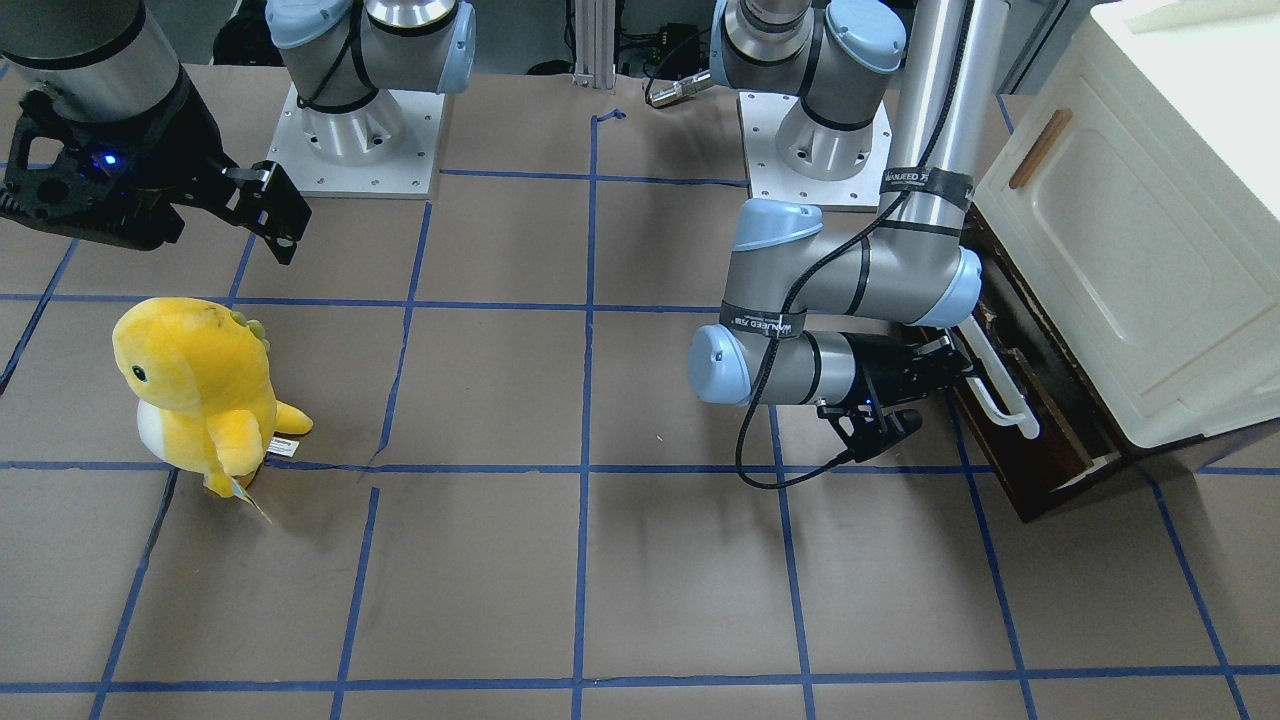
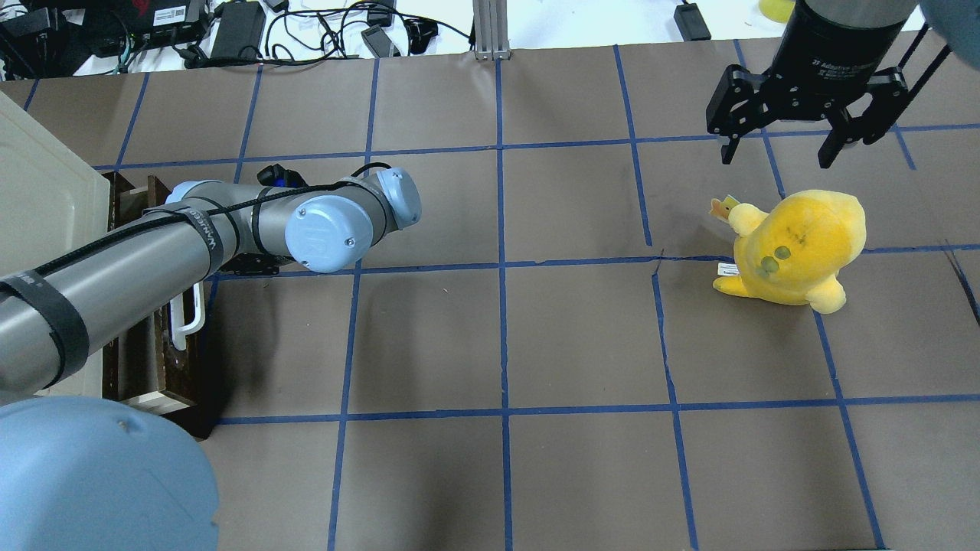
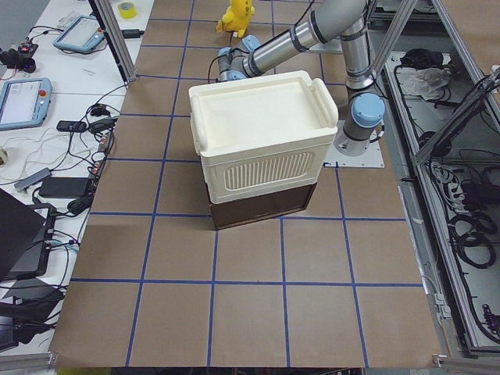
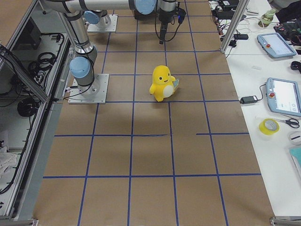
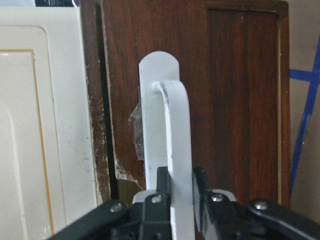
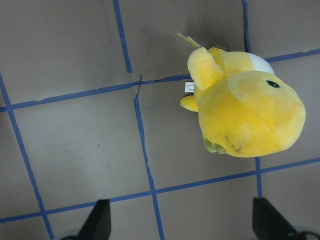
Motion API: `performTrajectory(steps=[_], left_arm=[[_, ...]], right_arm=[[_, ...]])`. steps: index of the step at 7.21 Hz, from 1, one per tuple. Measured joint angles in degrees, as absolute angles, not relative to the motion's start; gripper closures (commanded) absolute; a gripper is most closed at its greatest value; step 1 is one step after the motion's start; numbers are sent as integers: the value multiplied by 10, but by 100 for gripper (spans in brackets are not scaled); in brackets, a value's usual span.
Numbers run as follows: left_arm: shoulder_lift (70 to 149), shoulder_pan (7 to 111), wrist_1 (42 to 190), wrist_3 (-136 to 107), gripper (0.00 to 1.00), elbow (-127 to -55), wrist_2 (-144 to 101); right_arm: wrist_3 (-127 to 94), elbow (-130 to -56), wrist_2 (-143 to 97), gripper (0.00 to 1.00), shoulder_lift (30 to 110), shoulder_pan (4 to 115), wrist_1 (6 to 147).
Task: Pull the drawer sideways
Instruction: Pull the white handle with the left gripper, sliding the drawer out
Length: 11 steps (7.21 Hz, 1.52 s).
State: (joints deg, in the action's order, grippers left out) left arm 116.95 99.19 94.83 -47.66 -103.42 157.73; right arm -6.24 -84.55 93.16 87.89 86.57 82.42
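The drawer (image 1: 1040,440) has a worn dark brown front and a long white bar handle (image 1: 1003,388). It sits under a cream cabinet at the table's end and stands slightly out, with a pale inner wall showing (image 2: 153,400). My left gripper (image 1: 962,362) is shut on the handle. In the left wrist view its fingers (image 5: 161,192) clamp the white bar (image 5: 176,140) in front of the brown drawer front (image 5: 240,100). My right gripper (image 2: 777,149) hangs open and empty above the table, near a yellow plush.
A yellow plush dinosaur (image 1: 195,385) stands on the brown paper-covered table; it also shows in the right wrist view (image 6: 245,115). The cream cabinet (image 1: 1130,230) with a small wooden door handle (image 1: 1040,148) sits on top of the drawer. Cables and adapters lie past the far edge (image 2: 245,30).
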Motion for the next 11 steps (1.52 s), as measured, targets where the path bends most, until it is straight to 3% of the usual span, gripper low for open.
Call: performTrajectory(steps=[11], left_arm=[[1177,1034,954,-474,99,-992,1540]], right_arm=[[-62,-846,932,0,879,865,824]])
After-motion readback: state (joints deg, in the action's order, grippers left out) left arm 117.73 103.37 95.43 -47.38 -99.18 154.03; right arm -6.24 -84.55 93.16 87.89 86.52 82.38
